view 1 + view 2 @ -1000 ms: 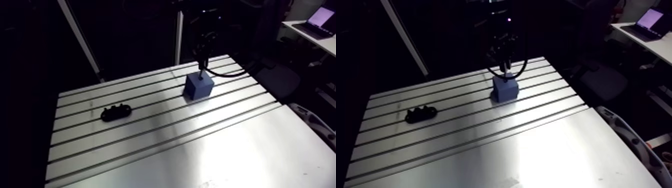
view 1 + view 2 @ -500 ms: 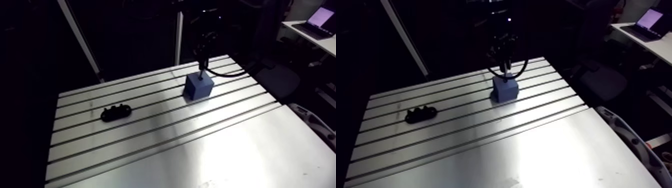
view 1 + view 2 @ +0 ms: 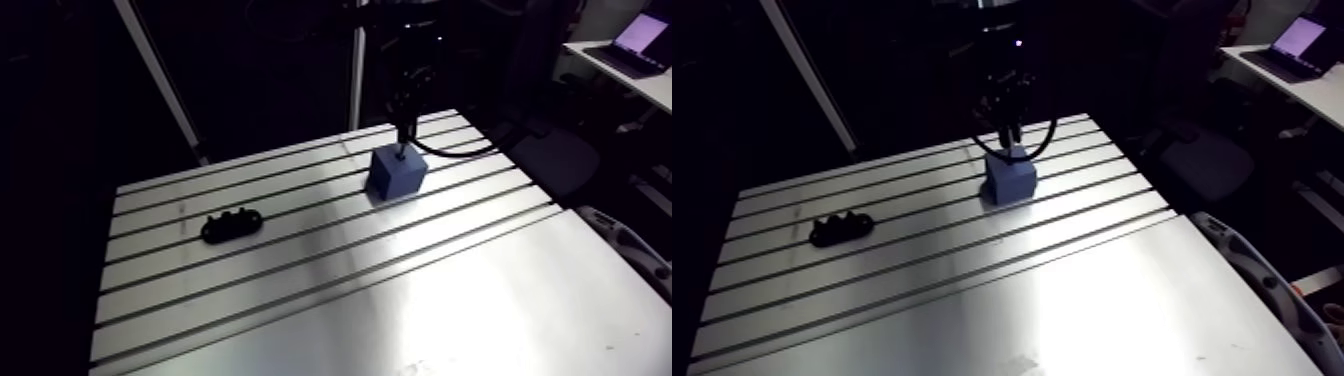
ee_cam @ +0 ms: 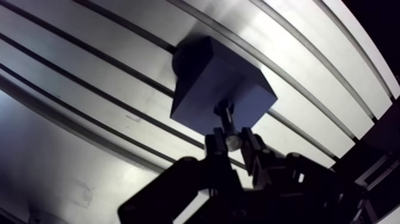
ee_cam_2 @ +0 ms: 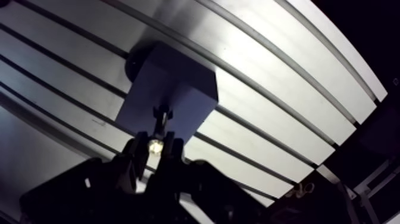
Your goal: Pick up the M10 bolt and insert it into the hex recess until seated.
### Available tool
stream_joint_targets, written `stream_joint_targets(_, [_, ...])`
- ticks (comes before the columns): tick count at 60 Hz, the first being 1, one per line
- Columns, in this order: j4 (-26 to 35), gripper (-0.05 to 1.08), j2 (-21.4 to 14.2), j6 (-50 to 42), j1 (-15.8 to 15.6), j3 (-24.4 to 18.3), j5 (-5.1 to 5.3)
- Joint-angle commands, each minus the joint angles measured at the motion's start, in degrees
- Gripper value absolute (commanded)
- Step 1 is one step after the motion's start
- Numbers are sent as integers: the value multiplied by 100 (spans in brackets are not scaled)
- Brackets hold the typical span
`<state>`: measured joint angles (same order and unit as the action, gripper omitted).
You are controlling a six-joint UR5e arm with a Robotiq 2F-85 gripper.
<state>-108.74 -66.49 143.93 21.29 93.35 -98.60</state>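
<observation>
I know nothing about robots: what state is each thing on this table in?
End effector: shut on the bolt.
Bolt: upright, lower end at the blue block's top, shank showing above it.
Blue block: standing on the table, under the bolt.
Black part: lying on the table, apart from the block.

Two slim black fingers [image 4: 215,148]

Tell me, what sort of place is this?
Probably a robotics test bench or workshop: a slotted aluminium table, and a robot gripper holding a bolt at a blue block.
</observation>
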Motion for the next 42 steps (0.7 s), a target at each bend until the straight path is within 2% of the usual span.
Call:
stream_joint_targets(1, [-2,84,1,0,-10,4,3])
stream_joint_targets(42, [-20,84,54,-9,-10,12,3])
